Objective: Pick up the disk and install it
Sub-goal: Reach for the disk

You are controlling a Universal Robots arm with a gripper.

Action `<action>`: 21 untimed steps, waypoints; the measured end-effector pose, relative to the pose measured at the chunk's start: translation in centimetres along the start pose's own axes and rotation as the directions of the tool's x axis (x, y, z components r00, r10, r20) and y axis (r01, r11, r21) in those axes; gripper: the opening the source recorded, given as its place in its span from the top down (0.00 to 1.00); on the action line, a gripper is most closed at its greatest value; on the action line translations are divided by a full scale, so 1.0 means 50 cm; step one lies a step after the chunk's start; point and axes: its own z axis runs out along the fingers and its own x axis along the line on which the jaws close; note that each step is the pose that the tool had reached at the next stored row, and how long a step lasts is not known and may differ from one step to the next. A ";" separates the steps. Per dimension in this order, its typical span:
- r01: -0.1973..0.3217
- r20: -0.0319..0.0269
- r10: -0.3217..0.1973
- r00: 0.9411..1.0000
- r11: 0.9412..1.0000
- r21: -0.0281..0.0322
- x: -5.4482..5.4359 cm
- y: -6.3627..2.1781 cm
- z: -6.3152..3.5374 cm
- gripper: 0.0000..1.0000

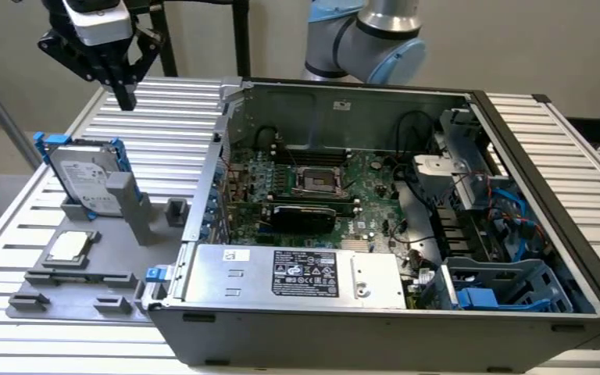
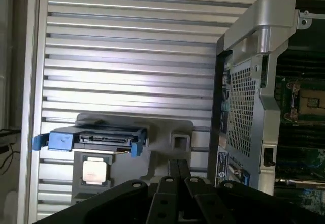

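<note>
My gripper point(image 1: 124, 95) hangs empty, fingers pressed together; the disk point(image 1: 83, 178) stands upright in its grey fixture point(image 1: 140, 212) below me, well apart.

Closed tool point(image 1: 125, 95) above the standing disk point(image 1: 83, 176)

Silver arm point(image 1: 386, 22), pale-blue joint caps point(image 1: 331, 9); black gripper point(image 1: 125, 100).

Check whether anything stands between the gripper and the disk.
Nothing visible does. The shut gripper hangs above the disk, which stands upright in its grey holder beside the computer case; only open air lies between them.
</note>
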 end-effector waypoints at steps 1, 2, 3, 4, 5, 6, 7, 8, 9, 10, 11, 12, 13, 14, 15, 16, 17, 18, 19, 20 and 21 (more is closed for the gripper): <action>0.000 0.000 0.000 1.000 1.000 0.000 0.009 0.001 0.000 0.89; 0.001 0.000 -0.001 1.000 1.000 0.000 0.018 0.002 0.000 0.89; 0.001 0.000 -0.001 1.000 1.000 0.000 0.027 0.003 0.000 0.89; 0.002 0.000 -0.002 1.000 1.000 0.000 0.036 0.004 0.000 0.89; 0.002 0.000 -0.002 1.000 1.000 0.000 0.046 0.005 0.000 0.89; 0.003 0.000 -0.003 1.000 1.000 0.000 0.055 0.006 0.001 0.89; 0.003 0.000 -0.003 1.000 1.000 0.000 0.064 0.007 0.001 0.89; 0.004 0.000 -0.004 1.000 1.000 0.001 0.073 0.008 0.001 0.89; 0.004 0.000 -0.004 1.000 1.000 0.001 0.082 0.009 0.001 0.89; 0.005 0.000 -0.005 1.000 1.000 0.001 0.091 0.010 0.001 0.89; 0.005 0.000 -0.005 1.000 1.000 0.001 0.100 0.010 0.001 0.89; 0.006 0.000 -0.006 1.000 1.000 0.001 0.109 0.011 0.001 0.89; 0.006 0.000 -0.006 1.000 1.000 0.001 0.118 0.012 0.002 0.89; 0.007 0.000 -0.007 1.000 1.000 0.002 0.127 0.013 0.002 0.89; 0.007 0.000 -0.007 1.000 1.000 0.002 0.136 0.014 0.002 0.89; 0.008 -0.001 -0.008 1.000 1.000 0.002 0.145 0.015 0.002 0.89; 0.008 -0.001 -0.008 1.000 1.000 0.003 0.154 0.016 0.003 0.89; 0.009 -0.001 -0.008 1.000 1.000 0.004 0.163 0.018 0.003 0.89; 0.009 -0.001 -0.009 1.000 1.000 0.005 0.172 0.019 0.004 0.89; 0.010 -0.001 -0.010 1.000 1.000 0.006 0.181 0.020 0.004 0.89; 0.010 -0.001 -0.010 1.000 1.000 0.007 0.191 0.021 0.005 0.89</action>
